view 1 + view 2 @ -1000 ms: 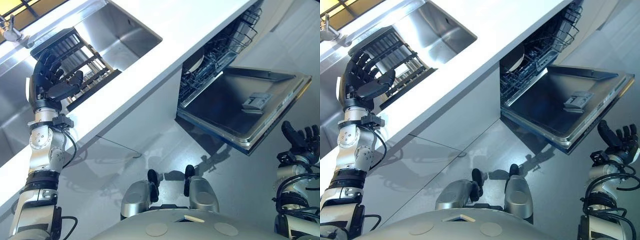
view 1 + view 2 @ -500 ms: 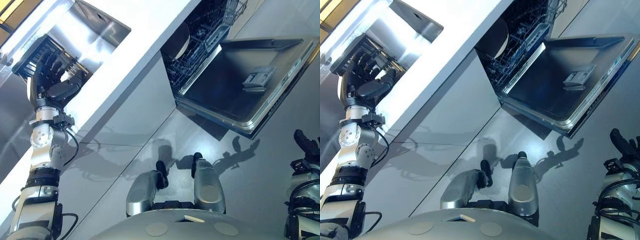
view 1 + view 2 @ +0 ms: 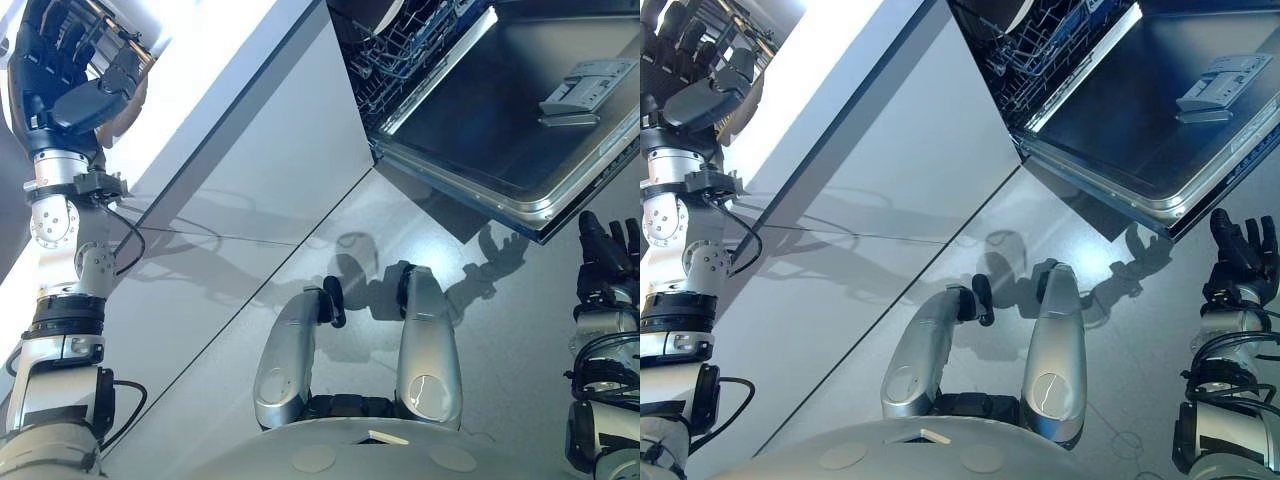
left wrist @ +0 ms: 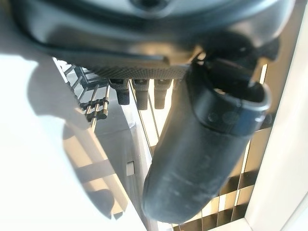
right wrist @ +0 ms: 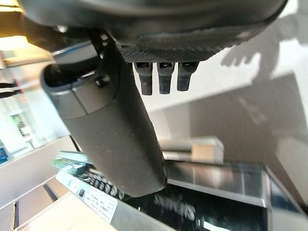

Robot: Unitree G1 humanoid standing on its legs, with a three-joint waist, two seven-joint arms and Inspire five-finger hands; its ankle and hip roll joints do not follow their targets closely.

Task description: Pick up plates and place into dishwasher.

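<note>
My left hand [image 3: 60, 75] is raised at the far left over the white counter, by the dark wire dish rack [image 4: 91, 103]. Its fingers are spread and open, with nothing between them. A pale rounded edge [image 3: 128, 105] shows just behind its thumb; I cannot tell if it is a plate. The dishwasher stands open at the upper right, its door [image 3: 520, 120] folded down flat. One white plate [image 3: 1016, 10] stands in its wire rack [image 3: 410, 50]. My right hand [image 3: 605, 260] hangs low at the right, below the door's edge, fingers straight, holding nothing.
The white counter [image 3: 225, 55] runs from the left hand towards the dishwasher, with a grey cabinet front [image 3: 250, 170] under it. The lowered door juts out over the grey floor [image 3: 500, 330], close above the right hand.
The camera has tipped, so the counter, sink and dishwasher have slid up and out towards the picture's edges. Both hands stay open, the left still by the dish rack.
</note>
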